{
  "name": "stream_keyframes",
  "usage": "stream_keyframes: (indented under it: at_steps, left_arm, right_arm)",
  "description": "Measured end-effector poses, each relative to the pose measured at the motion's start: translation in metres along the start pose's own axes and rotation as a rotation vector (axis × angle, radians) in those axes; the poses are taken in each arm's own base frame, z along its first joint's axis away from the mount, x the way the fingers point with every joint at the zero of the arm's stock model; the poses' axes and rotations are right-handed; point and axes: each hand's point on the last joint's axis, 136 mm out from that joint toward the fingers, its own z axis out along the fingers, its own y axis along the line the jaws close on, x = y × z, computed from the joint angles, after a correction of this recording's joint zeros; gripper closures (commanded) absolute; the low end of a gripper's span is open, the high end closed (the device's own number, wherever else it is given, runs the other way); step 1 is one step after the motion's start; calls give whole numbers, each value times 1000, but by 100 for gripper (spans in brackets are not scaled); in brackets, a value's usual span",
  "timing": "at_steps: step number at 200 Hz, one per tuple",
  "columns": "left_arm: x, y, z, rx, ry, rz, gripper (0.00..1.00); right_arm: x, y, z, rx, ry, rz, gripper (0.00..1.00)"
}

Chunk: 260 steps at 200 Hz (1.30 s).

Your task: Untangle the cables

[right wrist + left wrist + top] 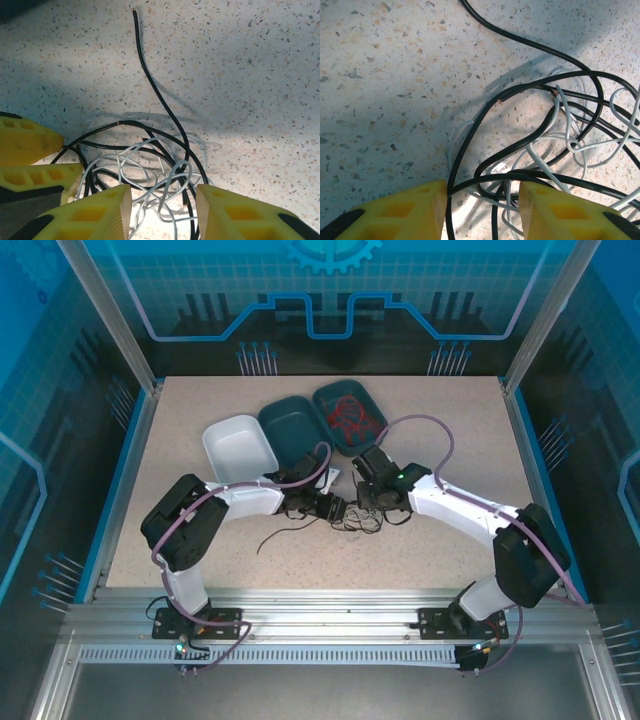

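A: Tangle of thin black and whitish-grey cables (356,521) at the middle of the speckled desk (300,565). Judged light, limp and slippery. Left gripper (483,196) and right gripper (163,194): jaws part-open astride strands, clamping nothing.

B: Take the free black end (135,16). Loops may drag along. White plastic tray (238,448) towards the far edge is well apart.

L grip (482,210): jaws apart | R grip (164,215): jaws apart | tips close, maybe touching

Both arms (245,498) had white links, black joints and purple wiring (425,418); left hand (482,210) and right hand (164,210) had yellow fingers (90,215).
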Motion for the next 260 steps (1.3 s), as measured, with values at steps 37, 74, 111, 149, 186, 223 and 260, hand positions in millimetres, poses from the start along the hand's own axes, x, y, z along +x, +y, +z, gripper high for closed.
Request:
stream_keyframes:
  at_steps: [37, 74, 111, 149, 186, 223, 260]
  left_arm:
    - [0, -1, 0, 5, 0, -14, 57]
    - [4, 1, 1, 2, 7, -17, 57]
    - [4, 1, 1, 1, 8, -19, 58]
    - [6, 2, 1, -1, 12, -30, 62]
    - [9, 4, 3, -1, 12, -50, 62]
    - [8, 1, 3, 6, 4, -57, 63]
    - [9, 2, 4, 7, 2, -61, 64]
  right_arm:
    - [7, -2, 16, 27, 34, 14, 66]
    - [6, -5, 20, 35, 24, 31, 85]
    - [13, -9, 28, 8, 42, 41, 100]
    - [-4, 7, -10, -97, -54, -27, 100]
    - [-52, 36, -100, -227, -276, -108, 100]
    - [-88, 40, -187, -299, -470, -165, 100]
    - [-104, 39, -238, -327, -570, -217, 100]
